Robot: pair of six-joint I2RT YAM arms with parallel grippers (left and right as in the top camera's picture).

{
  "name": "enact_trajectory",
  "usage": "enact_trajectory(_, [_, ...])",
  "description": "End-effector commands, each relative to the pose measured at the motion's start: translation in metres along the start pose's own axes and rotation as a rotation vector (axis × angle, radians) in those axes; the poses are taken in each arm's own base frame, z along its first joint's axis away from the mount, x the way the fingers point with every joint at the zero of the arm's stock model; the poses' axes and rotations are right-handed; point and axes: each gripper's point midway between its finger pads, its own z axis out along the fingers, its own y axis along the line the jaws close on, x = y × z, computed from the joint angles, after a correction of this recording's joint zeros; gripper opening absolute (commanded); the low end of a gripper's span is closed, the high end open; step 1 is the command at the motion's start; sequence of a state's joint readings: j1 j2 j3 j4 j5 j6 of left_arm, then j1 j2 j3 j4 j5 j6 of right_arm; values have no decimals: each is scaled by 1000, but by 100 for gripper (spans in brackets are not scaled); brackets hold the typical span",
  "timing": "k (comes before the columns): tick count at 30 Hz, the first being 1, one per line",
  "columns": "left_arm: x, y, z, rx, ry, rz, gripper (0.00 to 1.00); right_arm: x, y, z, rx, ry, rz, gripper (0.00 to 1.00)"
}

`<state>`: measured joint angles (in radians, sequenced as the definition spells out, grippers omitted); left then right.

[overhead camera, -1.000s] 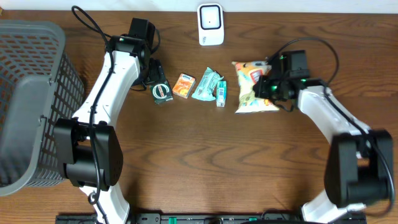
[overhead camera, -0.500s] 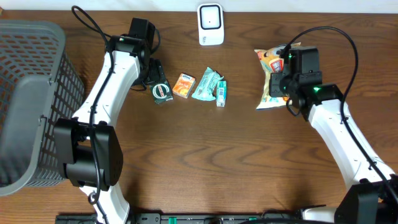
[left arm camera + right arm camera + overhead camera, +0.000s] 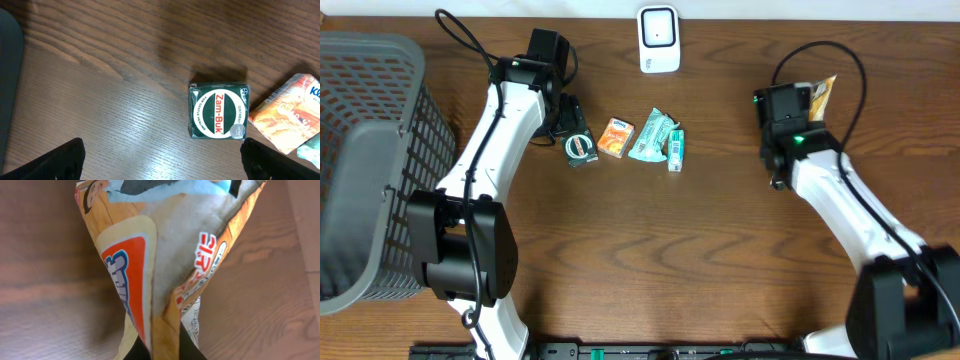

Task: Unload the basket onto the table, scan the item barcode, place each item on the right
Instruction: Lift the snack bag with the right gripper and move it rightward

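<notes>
An orange and white snack bag (image 3: pixel 165 255) hangs from my right gripper (image 3: pixel 162 352), which is shut on its middle. From overhead only a corner of the bag (image 3: pixel 821 96) shows behind the right wrist at the right of the table. The white scanner (image 3: pixel 659 39) stands at the back centre, well left of the bag. My left gripper (image 3: pixel 162 160) is open over bare wood, just beside a green Zam-Buk box (image 3: pixel 218 111), with nothing between its fingers.
A grey mesh basket (image 3: pixel 370 150) fills the left side. An orange packet (image 3: pixel 616 137), a teal wrapper (image 3: pixel 652 135) and a small teal box (image 3: pixel 676 148) lie in a row right of the green box (image 3: pixel 580 148).
My right arm has lifted the snack bag off the table and carried it right, turning it edge-on under the wrist. The left arm has not moved.
</notes>
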<state>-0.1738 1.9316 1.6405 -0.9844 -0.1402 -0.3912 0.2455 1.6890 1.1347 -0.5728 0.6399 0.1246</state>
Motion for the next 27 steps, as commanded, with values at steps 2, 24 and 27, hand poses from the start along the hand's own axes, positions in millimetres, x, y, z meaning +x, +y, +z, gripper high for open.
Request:
enact_trajectory(2, [-2,1,-4,-1,-12,7,98,17,31,6,-34,48,-54,1])
enact_trajectory(24, [-2,1,-4,-1,-12,7,98,-64,39,-92,-257,-239,66,74])
enact_trajectory(27, [-2,1,-4,-1,-12,7,98,-70,31,-104,-264,-273,90,76])
